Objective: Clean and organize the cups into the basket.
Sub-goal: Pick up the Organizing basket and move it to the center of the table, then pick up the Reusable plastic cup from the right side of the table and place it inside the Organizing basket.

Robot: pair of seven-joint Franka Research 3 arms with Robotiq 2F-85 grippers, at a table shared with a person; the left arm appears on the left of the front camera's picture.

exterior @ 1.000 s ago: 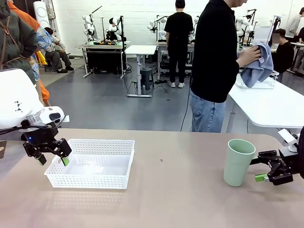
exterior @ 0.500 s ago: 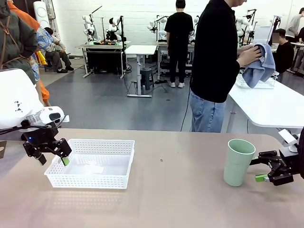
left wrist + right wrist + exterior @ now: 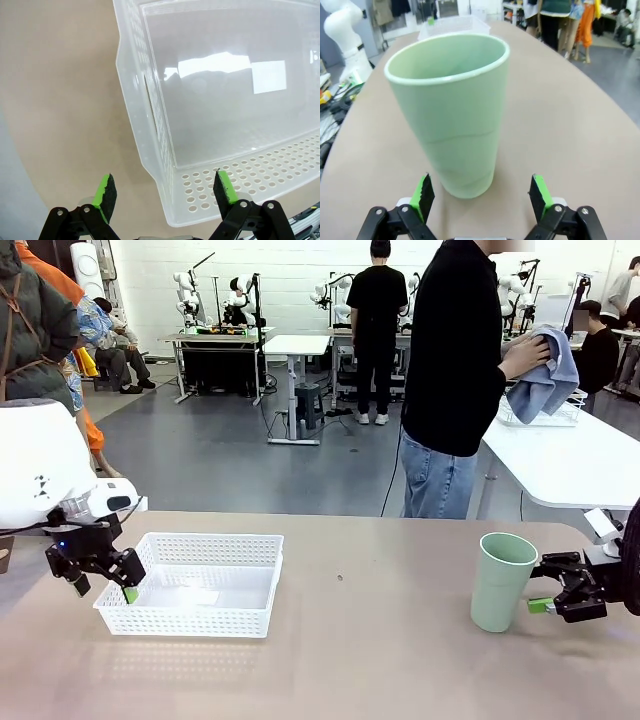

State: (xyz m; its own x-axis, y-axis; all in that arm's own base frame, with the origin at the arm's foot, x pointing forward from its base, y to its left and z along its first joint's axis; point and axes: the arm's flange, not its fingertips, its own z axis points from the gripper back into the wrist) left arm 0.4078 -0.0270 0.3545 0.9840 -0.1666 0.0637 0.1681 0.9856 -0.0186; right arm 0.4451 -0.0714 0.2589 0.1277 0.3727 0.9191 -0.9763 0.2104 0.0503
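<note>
A pale mint green cup [image 3: 503, 580] stands upright on the right of the tan table. My right gripper [image 3: 540, 585] is just to its right, open, fingers pointing at the cup's lower half without touching it. In the right wrist view the cup [image 3: 452, 110] stands just ahead of the open right gripper [image 3: 481, 192], apart from both green pads. The white perforated basket [image 3: 215, 540] sits on the left of the table with nothing in it. My left gripper [image 3: 104, 591] hangs open at its left end. From the left wrist, the open gripper [image 3: 165, 189] straddles the basket's [image 3: 150, 100] end wall near a corner.
A person in black stands past the table's far edge, rubbing a blue cloth [image 3: 545, 370] in both hands. A silvery wire basket [image 3: 545, 415] sits on the white table [image 3: 570, 465] beside them. Bare tabletop lies between basket and cup.
My left gripper has dropped slightly down and left beside the basket. My right gripper has edged a little toward the cup. The cup and basket have not moved.
</note>
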